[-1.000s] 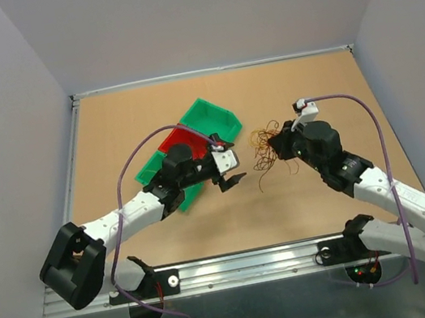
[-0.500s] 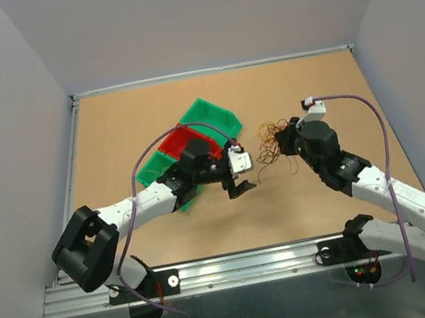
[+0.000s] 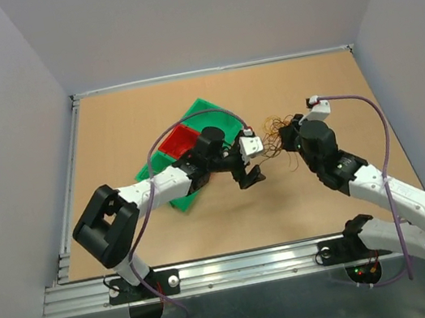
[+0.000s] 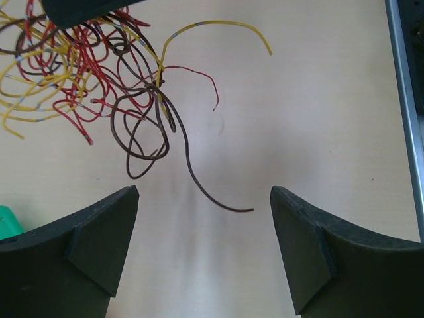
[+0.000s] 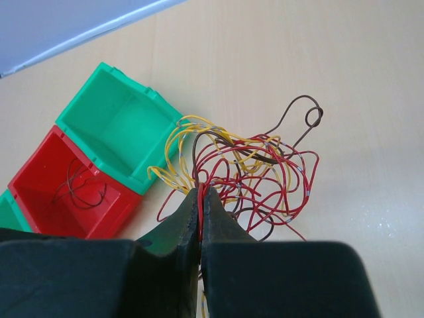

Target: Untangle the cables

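L jaws moved right beside cables (image 4: 76, 63), spread wide; R jaws clench them.

A tan tabletop (image 3: 124, 125) is boxed in by plain pale grey walls (image 3: 203, 12) at the back and both sides. A silver metal rail (image 3: 240, 268) runs along its near edge. Soft, even light.

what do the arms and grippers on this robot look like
The left arm and right arm have white links joined by bulky black joints, each with a thick purple cable looping alongside. The left gripper and right gripper have matte black, wedge-shaped fingers.
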You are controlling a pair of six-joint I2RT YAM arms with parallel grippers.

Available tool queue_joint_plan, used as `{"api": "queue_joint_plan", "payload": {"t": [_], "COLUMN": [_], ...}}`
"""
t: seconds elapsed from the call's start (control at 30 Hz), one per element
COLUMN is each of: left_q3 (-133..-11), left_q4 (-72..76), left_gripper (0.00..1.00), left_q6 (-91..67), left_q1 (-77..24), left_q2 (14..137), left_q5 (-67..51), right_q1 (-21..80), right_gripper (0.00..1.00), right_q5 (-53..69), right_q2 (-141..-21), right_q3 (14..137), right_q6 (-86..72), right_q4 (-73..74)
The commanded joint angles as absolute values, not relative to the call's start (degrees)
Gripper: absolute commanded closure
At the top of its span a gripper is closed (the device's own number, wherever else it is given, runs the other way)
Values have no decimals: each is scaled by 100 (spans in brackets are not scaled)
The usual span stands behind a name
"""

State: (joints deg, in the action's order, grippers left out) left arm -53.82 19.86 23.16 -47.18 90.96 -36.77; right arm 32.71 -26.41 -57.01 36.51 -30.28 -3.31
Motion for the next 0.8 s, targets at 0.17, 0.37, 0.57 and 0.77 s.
{"api": "queue_joint_plan", "payload": {"t": [0.17,0.37,0.57,0.77], "left_q3": [-6494,-6268,-5336,-4415], "left_q4": [1486,1520,2615,5289], "left_gripper": [45,100,100,100], "left_q6": [1986,2188,718,-2799], "left_q1": [-4895,-4896,-2889,330], "left_q2": [10036,9723,7737,6629], "left_q5": [-3375,-3207,-4647,-4581], "right_q1": [3357,3349,3051,1776], "right_gripper": [100,100,99,99], "right_q5": [-2927,-3251,-5193,-4886], "right_q2": [-5695,-5739,-6204,-5495], "right_q3": [3410,3314,2971,2207], "right_q6": [-3182,-3225,-3383,-4270], "right_q4": [-1063,-1099,-1582,-1547]}}
